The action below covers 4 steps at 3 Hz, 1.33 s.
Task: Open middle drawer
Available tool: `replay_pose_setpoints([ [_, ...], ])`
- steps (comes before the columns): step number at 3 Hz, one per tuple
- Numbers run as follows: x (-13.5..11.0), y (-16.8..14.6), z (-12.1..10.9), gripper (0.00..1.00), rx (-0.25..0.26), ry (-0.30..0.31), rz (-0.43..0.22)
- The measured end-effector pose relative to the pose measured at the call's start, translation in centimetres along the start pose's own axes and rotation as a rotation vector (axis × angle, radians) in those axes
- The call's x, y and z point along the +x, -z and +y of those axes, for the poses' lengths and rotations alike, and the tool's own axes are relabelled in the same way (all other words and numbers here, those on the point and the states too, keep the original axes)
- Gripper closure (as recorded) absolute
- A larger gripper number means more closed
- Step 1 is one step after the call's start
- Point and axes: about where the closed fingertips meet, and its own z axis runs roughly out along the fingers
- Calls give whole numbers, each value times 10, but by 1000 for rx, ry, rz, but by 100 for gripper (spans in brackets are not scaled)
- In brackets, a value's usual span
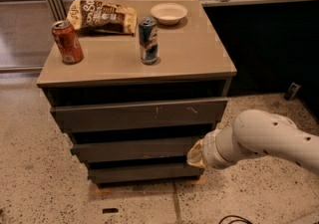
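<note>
The middle drawer (pixel 134 149) is a plain dark grey-brown front, second of three stacked under the tan cabinet top (pixel 199 58). Above it is the wider top front (pixel 139 113) with white scratch marks; below it is the shortest bottom front (pixel 139 173). My gripper (pixel 195 155) sits at the right end of the middle drawer front, at the end of the white arm (pixel 259 141) that comes in from the right. Its tip touches or nearly touches the drawer's right edge.
On the cabinet top stand a red can (pixel 67 42), a blue can (pixel 148 40), a chip bag (pixel 102 16) and a white bowl (pixel 169 13). Speckled floor (pixel 35 178) surrounds the cabinet. A dark wall lies at the right.
</note>
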Motion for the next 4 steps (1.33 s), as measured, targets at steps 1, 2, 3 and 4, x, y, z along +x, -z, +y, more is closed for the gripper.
replay_pose_setpoints([
  [1, -4, 9, -5, 100, 20, -2, 0],
  [2, -4, 9, -4, 81, 15, -1, 1],
  [3, 10, -11, -9, 50, 67, 28, 49],
  [4, 32, -47, -20, 27, 118, 48, 84],
])
